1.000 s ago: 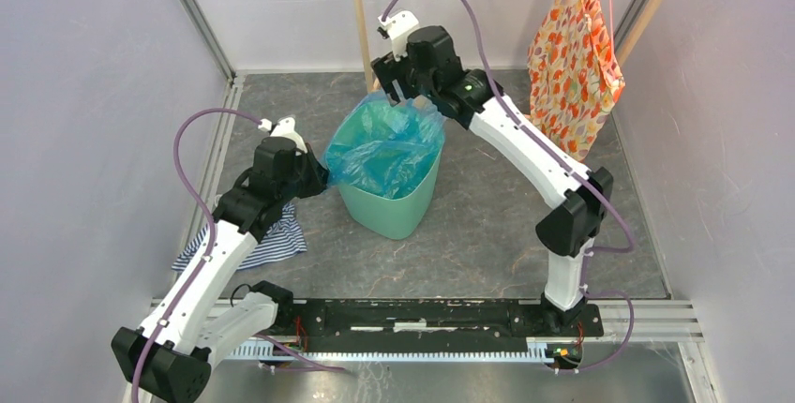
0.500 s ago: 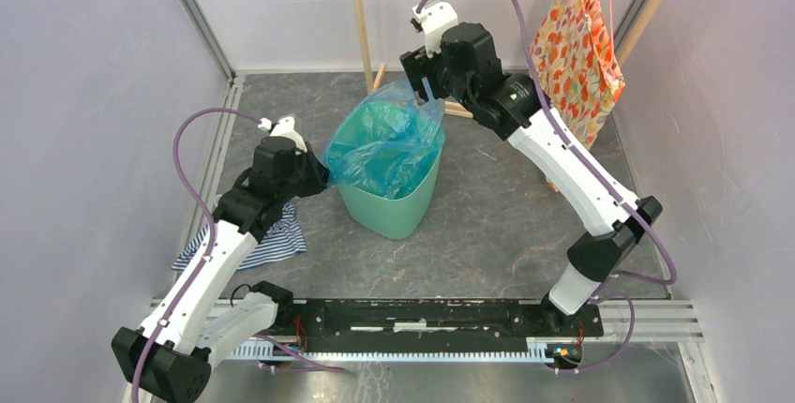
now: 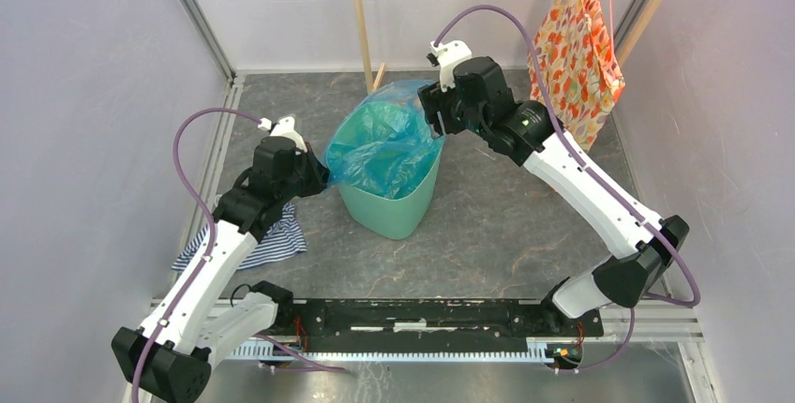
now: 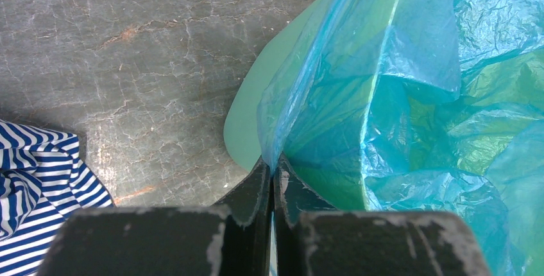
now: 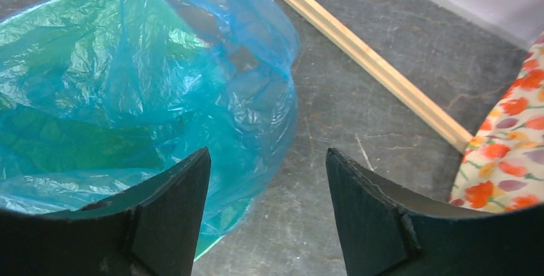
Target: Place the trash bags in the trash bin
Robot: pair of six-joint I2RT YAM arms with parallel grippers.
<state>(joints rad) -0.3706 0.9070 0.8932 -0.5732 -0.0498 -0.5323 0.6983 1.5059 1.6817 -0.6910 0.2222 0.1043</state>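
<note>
1. Well left of the trash bin, the striped cloth lies on the floor. It's no part of this, so leave it be.
2. At the bin's left rim, the left gripper is clamped tight on a fold of the trash bag. That's the anchor. I'd hold it low, just outside the rim, so the film can't slide free.
3. Over the bin, the bag sits in the mouth, crumpled and billowing, and its right edge puffs out past the rim.
4. Just right of the bin, the right gripper hovers with its jaws spread wide and nothing between them. The best move looks like nipping that puffed edge and pushing it down gently, because thin film tears or slips.
5. Further right are a wooden slat and the floral fabric, so keep the elbow clear of both.
</note>
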